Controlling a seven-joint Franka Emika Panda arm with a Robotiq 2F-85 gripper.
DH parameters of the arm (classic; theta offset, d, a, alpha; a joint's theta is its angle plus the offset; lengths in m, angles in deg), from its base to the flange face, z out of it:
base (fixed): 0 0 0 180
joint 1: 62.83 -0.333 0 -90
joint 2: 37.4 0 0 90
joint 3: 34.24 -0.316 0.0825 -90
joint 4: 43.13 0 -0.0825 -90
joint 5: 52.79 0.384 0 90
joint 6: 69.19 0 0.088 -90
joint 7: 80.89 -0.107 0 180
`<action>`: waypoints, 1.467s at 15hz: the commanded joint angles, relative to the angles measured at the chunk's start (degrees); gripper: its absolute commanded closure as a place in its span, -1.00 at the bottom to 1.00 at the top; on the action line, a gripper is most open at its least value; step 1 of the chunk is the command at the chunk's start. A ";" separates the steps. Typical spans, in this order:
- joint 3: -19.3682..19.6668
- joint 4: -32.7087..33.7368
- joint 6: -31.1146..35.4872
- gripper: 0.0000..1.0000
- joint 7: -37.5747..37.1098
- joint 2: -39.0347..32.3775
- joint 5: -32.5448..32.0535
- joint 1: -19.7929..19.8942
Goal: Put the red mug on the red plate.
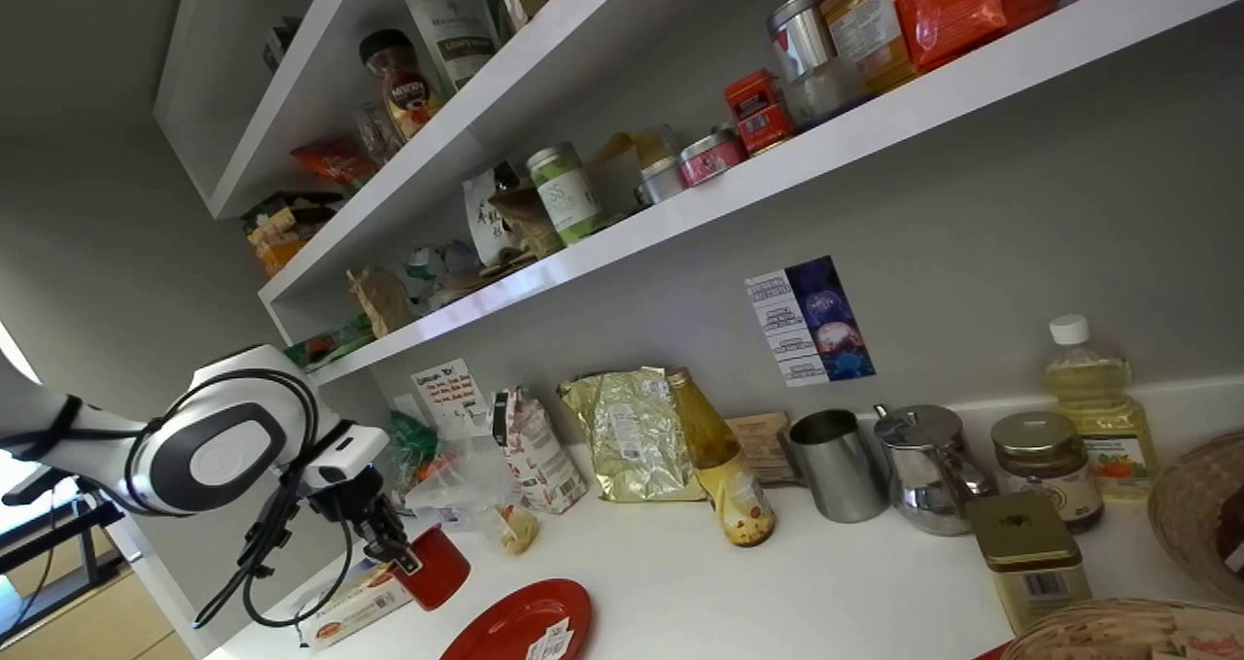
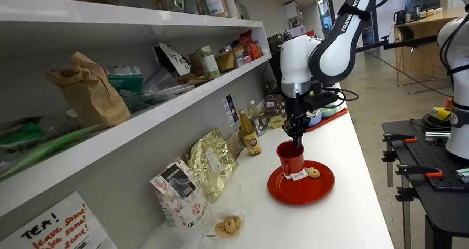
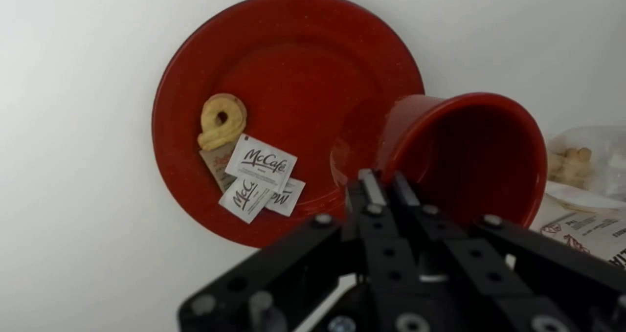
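Observation:
The red mug shows in both exterior views (image 1: 442,568) (image 2: 292,159) and fills the right of the wrist view (image 3: 481,161). My gripper (image 1: 408,563) is shut on the mug's rim, one finger inside and one outside, as the wrist view (image 3: 386,183) shows. The mug hangs roughly upright with its mouth up. The red plate (image 2: 304,192) lies flat on the white counter and also shows in the wrist view (image 3: 303,82). There the mug overlaps one edge of the plate. In an exterior view the mug appears beside the plate (image 1: 505,621) and above the counter.
White paper packets (image 3: 259,163) and a ring biscuit (image 3: 222,117) lie on the plate. A gold bag (image 1: 637,436), a yellow bottle (image 1: 724,475) and a steel pitcher (image 1: 838,466) stand along the wall. A white shelf (image 1: 680,203) hangs over the counter.

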 commanded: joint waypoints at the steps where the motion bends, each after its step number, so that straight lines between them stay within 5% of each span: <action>1: -0.73 -0.42 2.95 0.96 0.66 -1.40 4.63 -0.97; 11: 2.26 1.18 6.94 0.96 3.55 -10.08 6.78 1.25; 22: -2.14 4.78 5.21 0.96 18.40 -15.86 25.25 5.02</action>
